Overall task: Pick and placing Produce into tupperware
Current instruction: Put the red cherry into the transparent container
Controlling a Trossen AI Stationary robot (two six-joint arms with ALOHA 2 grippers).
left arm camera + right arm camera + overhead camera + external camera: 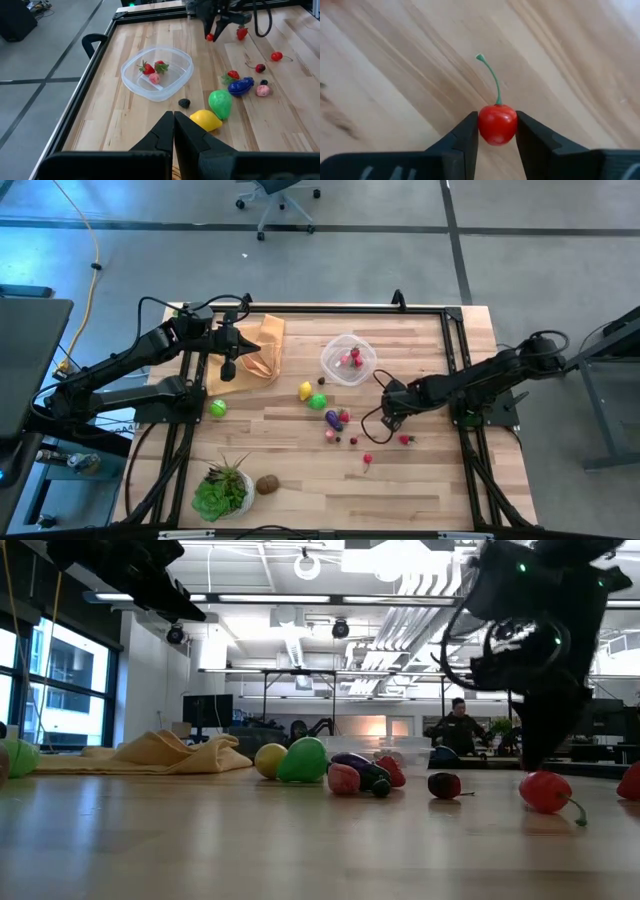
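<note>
The tupperware (348,360), a clear tub, sits on the table's far middle with three small red and pink pieces inside (152,72). Loose produce lies nearer: a yellow piece (305,391), a green one (318,402), a purple one (333,420), another red cherry (367,461), a red piece (405,439), a lime-green ball (217,408) and a brown piece (267,484). My right gripper (386,420) stands right of this cluster, shut on a red cherry (496,124). My left gripper (173,131) hangs shut and empty over the far left. My right gripper pinches the red cherry's round body (483,125) between its two fingers (465,142), one on each side. The fingers point steeply down from above. The green stem (491,75) sticks out beyond the fingertips. I cannot tell whether the cherry is clear of the table.
A tan-orange cloth (262,350) lies bunched at the far left under my left arm. A leafy plant in a white pot (222,492) stands at the near left. Black frame rails (455,340) run along the table's sides. A person (458,725) stands far behind the table.
</note>
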